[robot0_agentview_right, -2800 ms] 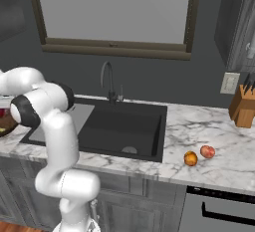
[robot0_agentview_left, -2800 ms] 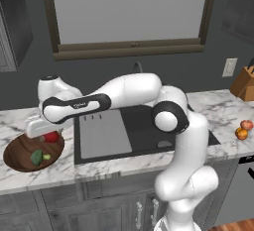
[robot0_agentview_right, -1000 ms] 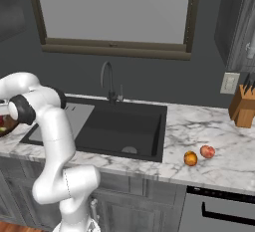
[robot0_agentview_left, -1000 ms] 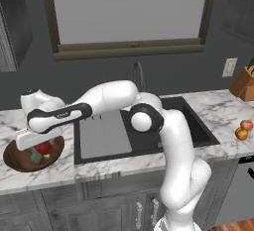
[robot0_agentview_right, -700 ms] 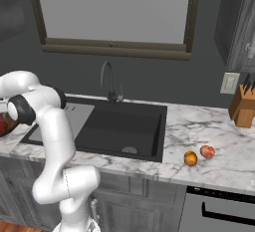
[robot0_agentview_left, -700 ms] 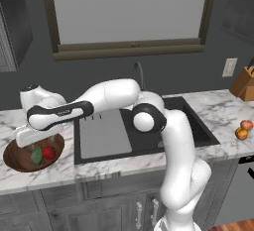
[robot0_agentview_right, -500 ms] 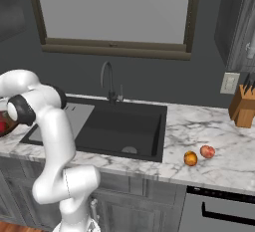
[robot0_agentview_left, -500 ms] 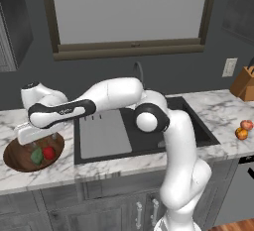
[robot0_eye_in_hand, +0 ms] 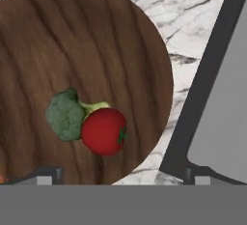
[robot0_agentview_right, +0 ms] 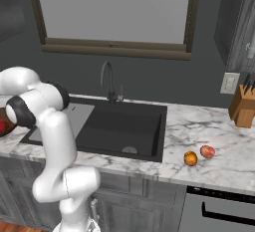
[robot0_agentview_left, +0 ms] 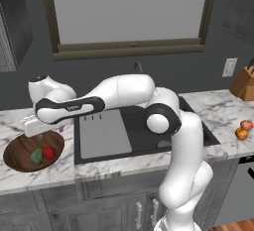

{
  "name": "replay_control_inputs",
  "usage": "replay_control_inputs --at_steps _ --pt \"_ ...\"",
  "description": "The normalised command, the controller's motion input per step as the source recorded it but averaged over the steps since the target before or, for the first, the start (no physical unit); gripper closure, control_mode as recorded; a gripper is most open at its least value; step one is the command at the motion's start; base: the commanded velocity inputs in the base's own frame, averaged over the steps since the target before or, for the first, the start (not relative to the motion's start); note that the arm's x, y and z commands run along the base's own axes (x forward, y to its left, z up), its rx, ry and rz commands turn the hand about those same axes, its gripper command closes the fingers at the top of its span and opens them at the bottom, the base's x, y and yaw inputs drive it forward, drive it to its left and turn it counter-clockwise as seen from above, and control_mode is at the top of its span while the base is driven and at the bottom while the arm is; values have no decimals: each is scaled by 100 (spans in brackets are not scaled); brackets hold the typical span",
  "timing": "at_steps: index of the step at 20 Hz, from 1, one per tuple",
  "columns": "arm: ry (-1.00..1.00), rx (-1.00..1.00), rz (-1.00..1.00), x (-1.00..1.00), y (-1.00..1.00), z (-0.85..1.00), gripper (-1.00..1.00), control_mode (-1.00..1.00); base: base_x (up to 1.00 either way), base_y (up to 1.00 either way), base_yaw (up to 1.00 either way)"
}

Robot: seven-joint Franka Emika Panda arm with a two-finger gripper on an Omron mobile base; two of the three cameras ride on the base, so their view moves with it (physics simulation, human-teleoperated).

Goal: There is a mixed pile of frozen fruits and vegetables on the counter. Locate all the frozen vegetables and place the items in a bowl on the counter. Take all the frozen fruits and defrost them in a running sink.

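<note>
The dark wooden bowl [robot0_agentview_left: 20, 156] sits on the white marble counter [robot0_agentview_left: 59, 171] left of the sink [robot0_agentview_left: 149, 126]. In it lie the frozen vegetables: a green lump [robot0_eye_in_hand: 65, 115] with a small yellow-green stem [robot0_eye_in_hand: 94, 106] and a bright red round one [robot0_eye_in_hand: 103, 131], touching. My gripper [robot0_agentview_left: 36, 132] hangs just above the bowl's far rim, open, with nothing between its fingertips [robot0_eye_in_hand: 46, 175]. The frozen fruits, one orange [robot0_agentview_right: 190, 158] and one pinkish-red [robot0_agentview_right: 207, 151], lie on the counter right of the sink [robot0_agentview_right: 124, 126].
A pale grey ribbed panel [robot0_agentview_left: 103, 135] covers the sink's left part, right beside the bowl. The dark curved faucet [robot0_agentview_right: 106, 79] stands behind the basin. A wooden knife block [robot0_agentview_right: 242, 107] stands at the far right by the wall.
The hand has risen out of the bowl and its jaws have spread wider. The red round item stays in the bowl beside the green lump.
</note>
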Motion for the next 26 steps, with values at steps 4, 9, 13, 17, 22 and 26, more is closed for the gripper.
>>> replay_control_inputs --at_steps 4,9,13,17,22,26 --pt "-2 2 -3 0 -31 38 -100 -100 0 0 0" --pt "0 2 -8 0 -46 7 -100 -100 0 0 0" --pt "0 3 -5 0 -51 0 -100 -100 0 0 0" --pt "0 5 -2 0 -52 2 -100 -100 0 0 0" --pt "0 3 0 1 -42 14 -100 -100 0 0 0" --pt "0 0 0 1 -40 15 -100 -100 0 0 0"
